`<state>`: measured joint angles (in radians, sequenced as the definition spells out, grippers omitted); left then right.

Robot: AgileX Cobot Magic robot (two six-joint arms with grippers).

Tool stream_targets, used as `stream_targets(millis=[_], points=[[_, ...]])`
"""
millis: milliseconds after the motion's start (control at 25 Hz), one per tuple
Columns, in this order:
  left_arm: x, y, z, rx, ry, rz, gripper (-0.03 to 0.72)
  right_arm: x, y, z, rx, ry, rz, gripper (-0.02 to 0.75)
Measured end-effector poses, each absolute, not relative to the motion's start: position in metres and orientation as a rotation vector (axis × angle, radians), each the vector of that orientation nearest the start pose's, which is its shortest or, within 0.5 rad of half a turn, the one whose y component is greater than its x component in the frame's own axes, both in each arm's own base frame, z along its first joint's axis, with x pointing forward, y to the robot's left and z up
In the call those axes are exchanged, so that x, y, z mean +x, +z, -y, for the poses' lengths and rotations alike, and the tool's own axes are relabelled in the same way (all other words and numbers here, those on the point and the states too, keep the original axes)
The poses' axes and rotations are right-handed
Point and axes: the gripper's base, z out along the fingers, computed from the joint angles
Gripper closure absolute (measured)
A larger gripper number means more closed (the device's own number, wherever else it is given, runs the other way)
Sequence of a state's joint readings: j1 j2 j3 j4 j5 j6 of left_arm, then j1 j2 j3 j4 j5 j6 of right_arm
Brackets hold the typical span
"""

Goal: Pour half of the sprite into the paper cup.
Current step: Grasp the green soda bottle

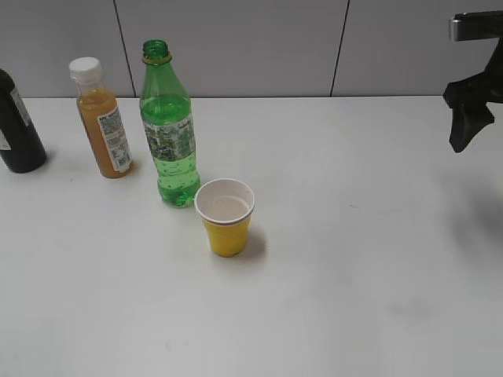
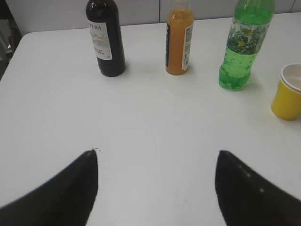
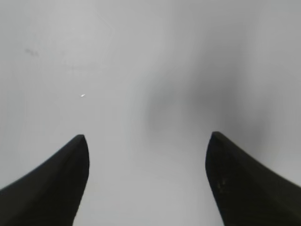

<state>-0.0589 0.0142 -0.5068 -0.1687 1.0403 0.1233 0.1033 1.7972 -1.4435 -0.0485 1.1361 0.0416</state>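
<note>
The sprite (image 1: 168, 133) stands upright on the white surface (image 1: 354, 275), a tall green bottle with a green-and-white label and an open, capless neck, clear liquid filling most of its body. Just beside its base, to the front and right in the exterior view, sits the paper cup (image 1: 225, 217), yellow outside and white inside, upright with its mouth open; its rim appears to overlap the bottle's foot from this angle, though whether the two touch cannot be told. To the left of the sprite stands an orange juice bottle (image 1: 103, 119) with a white cap, and further left, at the edge of the exterior view, a dark bottle (image 1: 17, 126) with a pale label. In the left wrist view the same row shows from the other arm's side: dark bottle (image 2: 106, 37), orange juice bottle (image 2: 179, 40), sprite (image 2: 243, 47) and the paper cup (image 2: 288, 92) at the right edge. The left end effector (image 2: 157, 162) hangs over bare surface well apart from all four items, its two black fingers (image 2: 70, 188) spread wide with nothing between them. The right end effector (image 3: 148, 139) is likewise wide open and empty, its dark fingers (image 3: 244, 179) framing only plain surface and a soft shadow. In the exterior view the right end effector (image 1: 468, 118) shows at the far right edge, raised above the surface and well away from the sprite and the paper cup
</note>
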Motion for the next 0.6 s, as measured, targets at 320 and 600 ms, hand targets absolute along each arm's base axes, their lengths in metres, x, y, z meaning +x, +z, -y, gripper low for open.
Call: stream_targets(millis=[320,600], points=[[-0.004,0.282,0.013,0.189,-0.161,-2.015,0.099,0.31,0.279,-0.029,-0.115,-0.031,-2.948,0.157],[-0.004,0.282,0.013,0.189,-0.161,-2.015,0.099,0.242,0.261,-0.023,-0.109,-0.003,-2.902,0.157]])
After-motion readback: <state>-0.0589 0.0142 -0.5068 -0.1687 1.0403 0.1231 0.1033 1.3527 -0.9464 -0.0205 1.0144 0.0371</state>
